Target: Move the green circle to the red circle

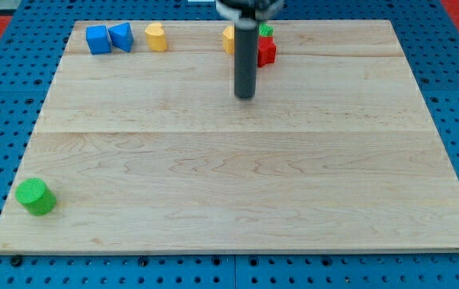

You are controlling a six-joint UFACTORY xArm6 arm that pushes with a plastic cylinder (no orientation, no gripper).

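Wooden board on a blue pegboard bench, mostly bare. No fingers on this rig, so nothing to report as wide, narrow or holding; just the rod, and my tip sits on the board a little below the top-edge cluster, touching no block

Blocks:
- green circle: bottom-left corner of the board, alone, well apart from everything
- red block: near the top edge, just right of the rod. Shape hard to call, looks blocky or star-like, not clearly round; no other red in view, so I read it as the target
- small green block just above the red one, touching or nearly, shape unclear
- yellow block just left of the rod, partly hidden by it
- yellow heart-ish block further left
- blue cube and a second blue block, angular, side by side at top left

Progress, as I judge it: nothing done yet. Green circle is at the far diagonal from the red. Whole job remains: bring the tip round to the circle's lower-left side, then push it up and right across the open board

Watch the yellow block near the finish
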